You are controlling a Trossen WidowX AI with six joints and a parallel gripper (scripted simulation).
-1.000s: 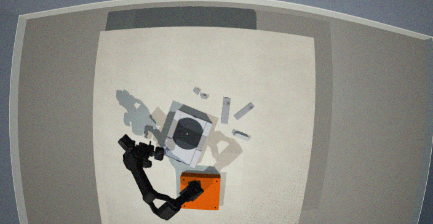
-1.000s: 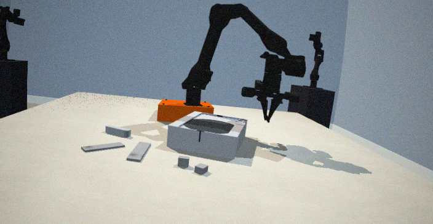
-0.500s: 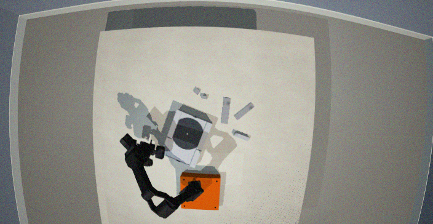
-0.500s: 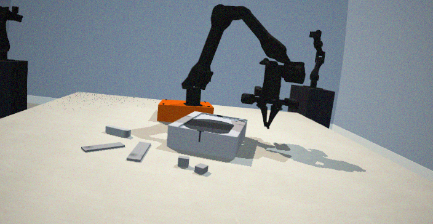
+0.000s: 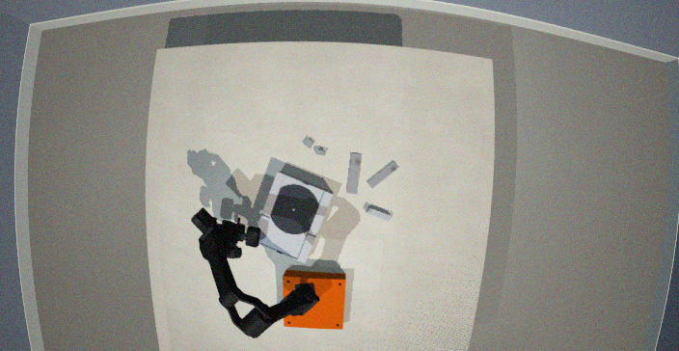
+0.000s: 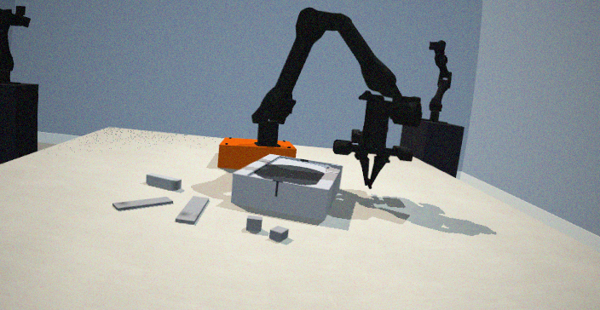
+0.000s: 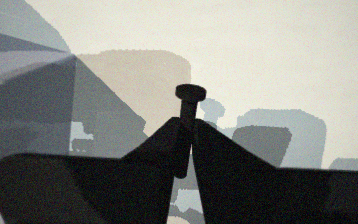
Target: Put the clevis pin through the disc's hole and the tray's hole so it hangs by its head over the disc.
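Steel-dark in the shade, the clevis pin (image 7: 188, 107) is pinched between the fingertips of the claw (image 5: 246, 233) (image 6: 370, 186) (image 7: 185, 125), whose two fingers come almost together on its shank. In the wrist view its head, a broad round cap, points toward the top of the picture, and its long axis runs down from there with a slight lean to the left, the plain end showing below the fingertips (how far it tips from plumb in the room, one cannot tell). The claw itself points down above the table (image 5: 424, 114) (image 6: 213, 266), beside the rimmed steel tray (image 5: 285, 244) (image 6: 281, 200) and apart from it, so the pin is outside the tray.

Inside the tray's rim lies the wide, dark-looking aluminium disc (image 5: 294, 220) (image 6: 290, 176), its small middle hole showing as a pale dot from the top. The black arm (image 5: 219, 278) (image 6: 294, 64) rises from an orange base block (image 5: 333, 313) (image 6: 230, 157). Past the tray lie two small grey blocks (image 5: 309, 141) (image 6: 254, 224) and three longer grey bars (image 5: 353, 174) (image 6: 193, 210) (all five separate).
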